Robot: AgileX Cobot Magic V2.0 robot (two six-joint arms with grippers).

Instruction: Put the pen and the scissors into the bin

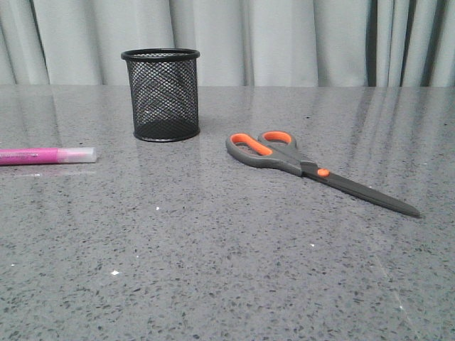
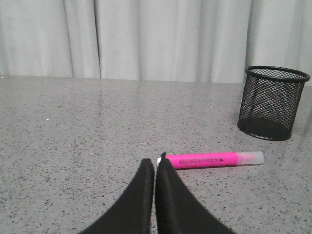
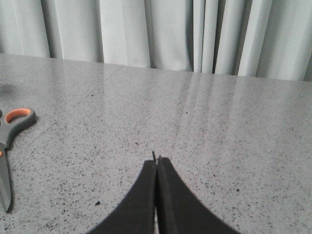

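We count one slim magenta-pink pen with a whitish translucent cap [image 1: 44, 155], lying on the desk. One pair of long dark grey scissors with orange loop linings and an orange pivot dot [image 1: 302, 165]: two handle loops, one pivot dot. One small round black wire-mesh cup with a solid rim and base [image 1: 161, 94], nothing visible inside through the mesh. One grey speckled stone-look desk [image 1: 213, 256]. One pale pleated curtain [image 1: 284, 35] behind it. Two black claws in total: one left claw [image 2: 155, 163], one right claw [image 3: 156, 163], each with two fingers pressed together.
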